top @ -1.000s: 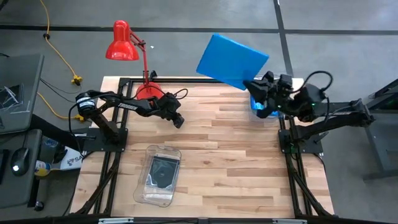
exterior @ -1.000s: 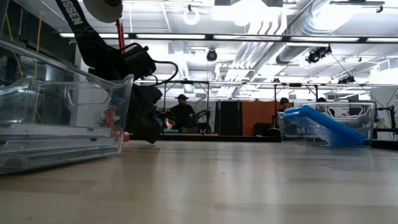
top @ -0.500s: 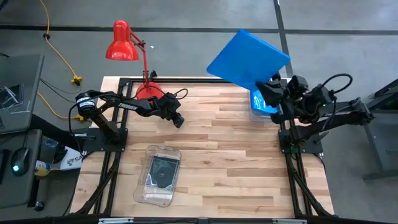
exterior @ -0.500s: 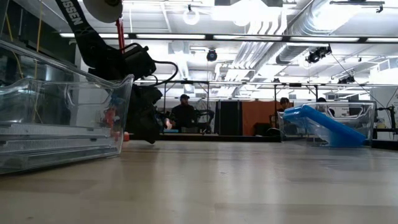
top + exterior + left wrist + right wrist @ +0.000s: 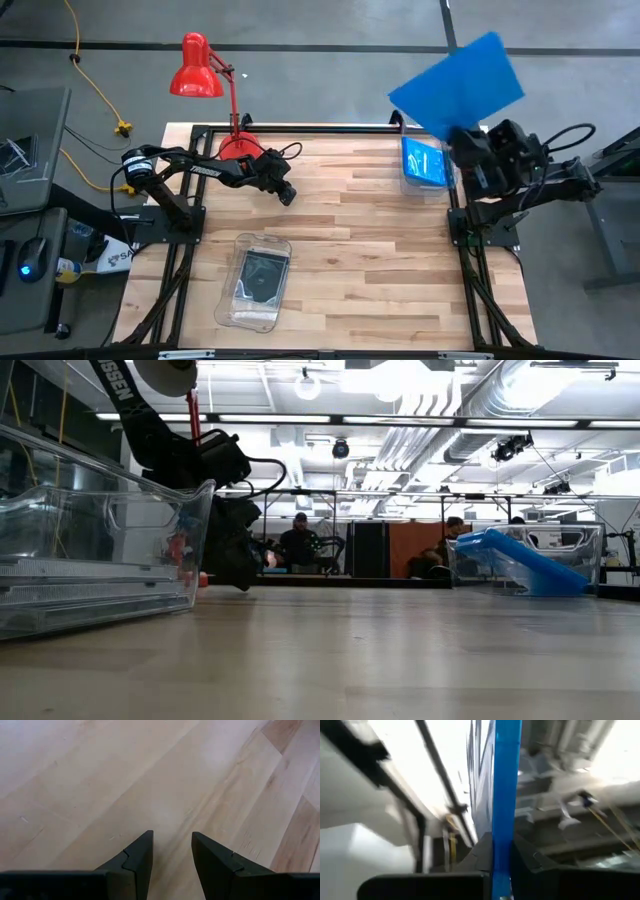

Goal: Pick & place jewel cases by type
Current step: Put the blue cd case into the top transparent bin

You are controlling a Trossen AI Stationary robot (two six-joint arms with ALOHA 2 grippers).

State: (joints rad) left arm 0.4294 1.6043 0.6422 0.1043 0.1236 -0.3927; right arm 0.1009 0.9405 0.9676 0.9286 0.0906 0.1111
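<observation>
Right claw (image 5: pixel 478 150) pinching a blue jewel case (image 5: pixel 457 84) high above the wooden table (image 5: pixel 340 260); left claw (image 5: pixel 172 852) spread, low over bare planks.

Bare table (image 5: pixel 350 250) lies open between the front bin (image 5: pixel 255 282), far-right bin (image 5: pixel 425 166) and lamp (image 5: pixel 205 75).

Blue case (image 5: pixel 457 82) bright, plain. Blue cases (image 5: pixel 424 163) in clear bin (image 5: pixel 407 184). Dark grey case (image 5: pixel 262 274) in 2nd clear bin (image 5: pixel 226 310). Lamp (image 5: pixel 196 68) red. Table (image 5: pixel 340 260) pale wood, striped planks. Arms black. Cable (image 5: pixel 93 80) yellow.
</observation>
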